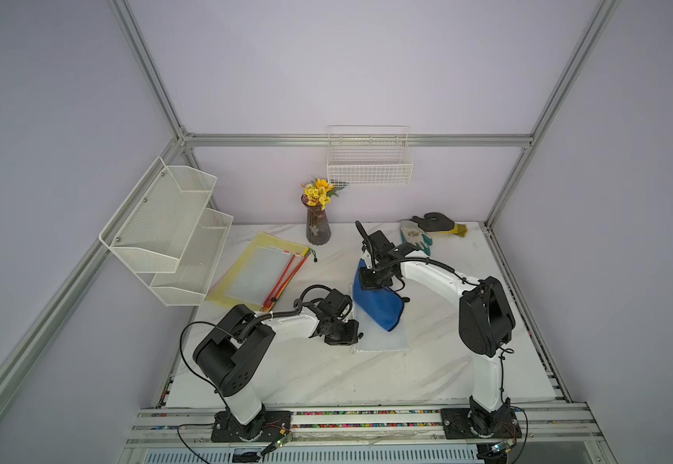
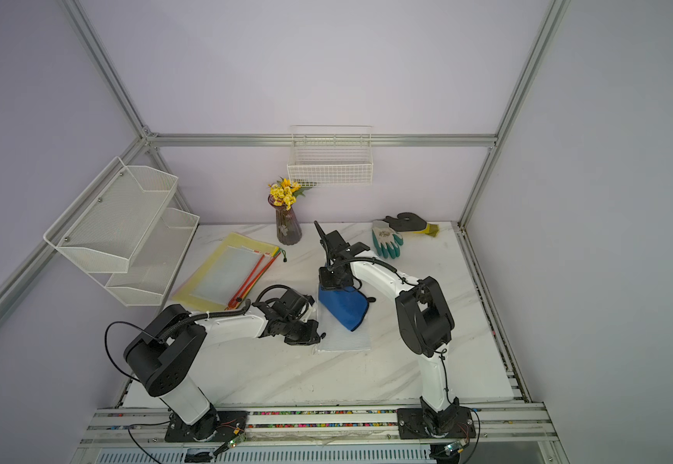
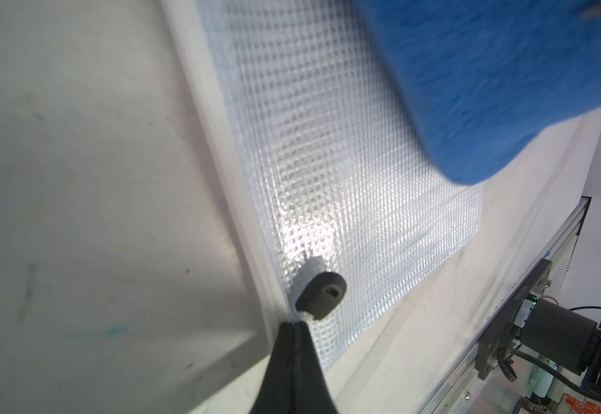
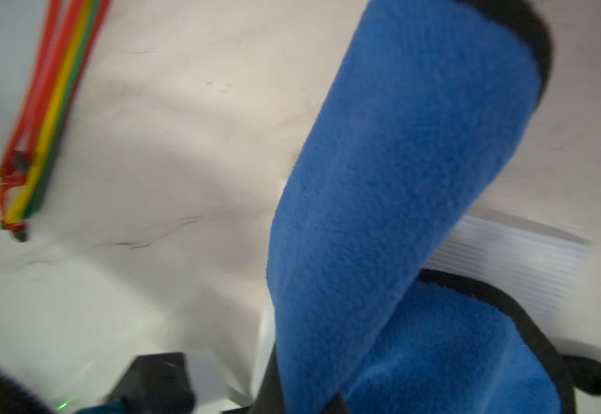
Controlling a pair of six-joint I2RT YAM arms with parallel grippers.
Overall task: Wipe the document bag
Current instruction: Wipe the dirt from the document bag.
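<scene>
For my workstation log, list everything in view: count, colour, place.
document bag: one, clear mesh, mid-table, under cloth
cloth: one, blue, on document bag
bag stack: count unclear, clear topmost, yellow beneath, table's left
vase: one, dark, yellow flowers, back edge
gloves: two, black-yellow and white-teal, back right
wire basket: one, white, back wall
mesh shelf: one, white, left wall
table: one, white marble
left gripper: black, shut on document bag
right gripper: black, shut on cloth
</scene>
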